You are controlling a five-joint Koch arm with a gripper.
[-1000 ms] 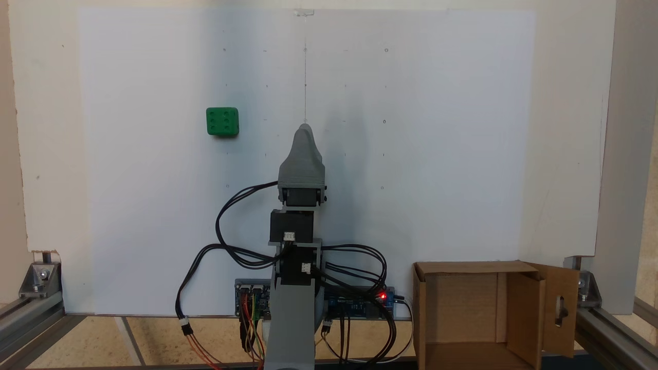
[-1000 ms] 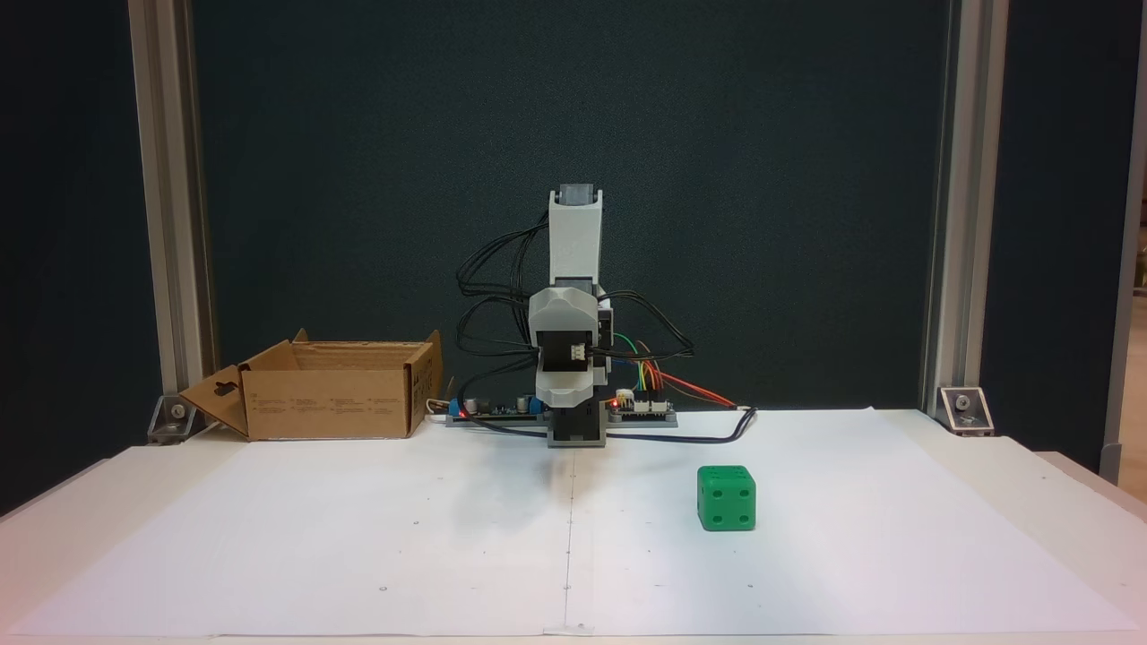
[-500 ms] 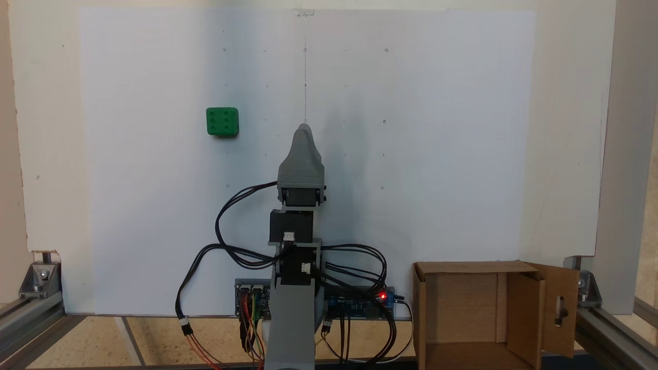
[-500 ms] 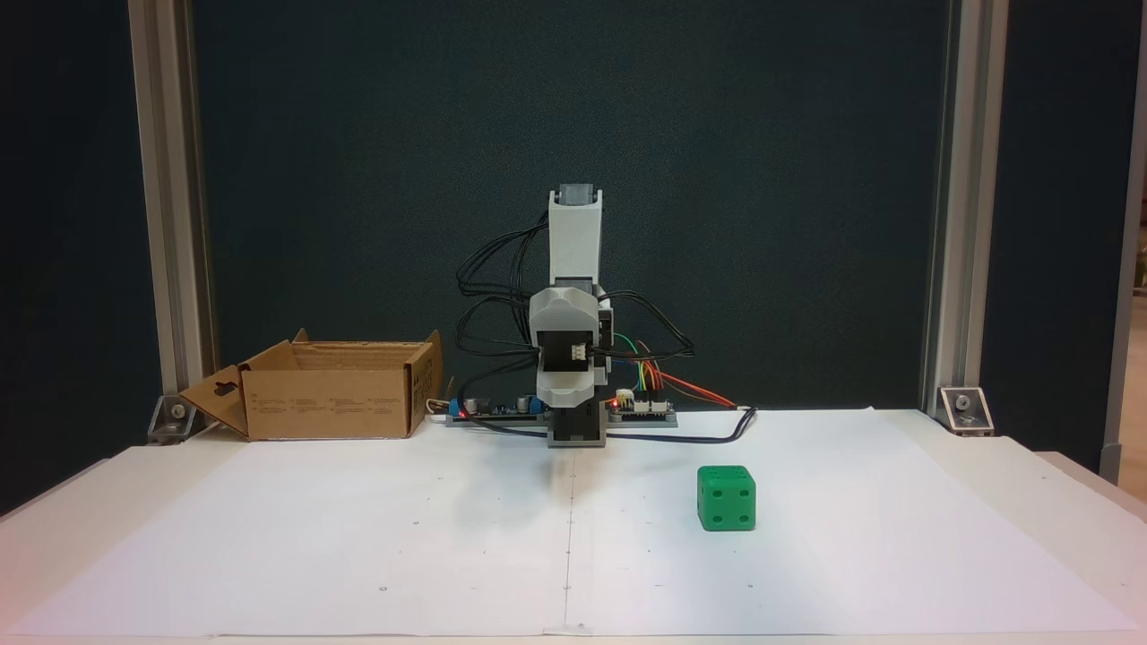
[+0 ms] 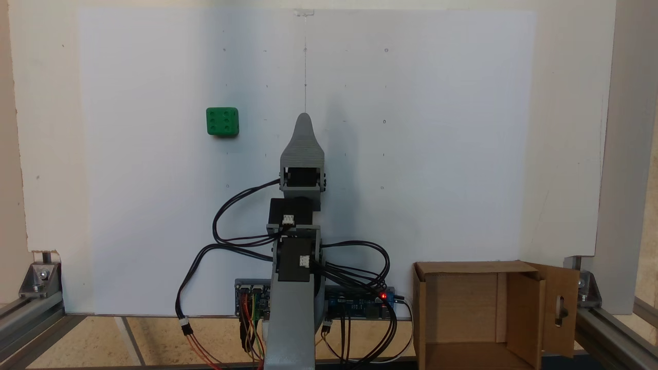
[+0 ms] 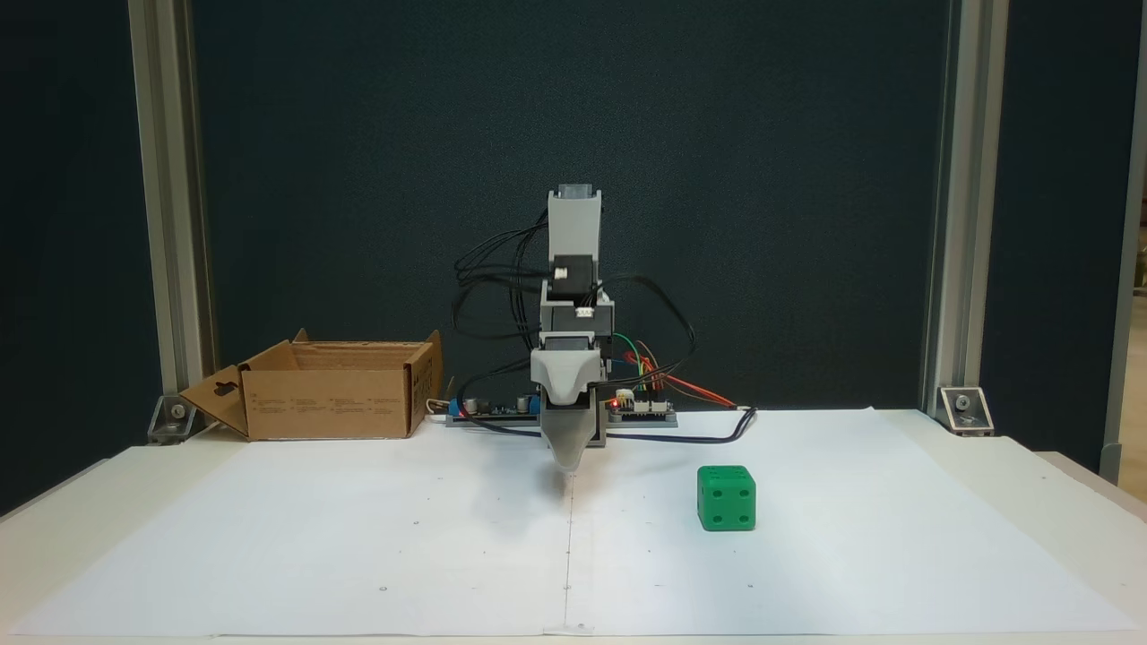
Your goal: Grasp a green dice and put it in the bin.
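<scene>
Green dice (image 6: 726, 497) sits untouched — end effector (image 6: 568, 461) well apart.

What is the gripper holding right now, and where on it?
Nothing: the grey plastic gripper is apart from the small green plastic dice on the paper.

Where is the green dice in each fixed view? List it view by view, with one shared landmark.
A fixed view, from above: green dice upper left, on the white paper.
A fixed view, from the front: green dice right of centre, lower half.
Shared landmark: the bin beside the arm's base.
</scene>
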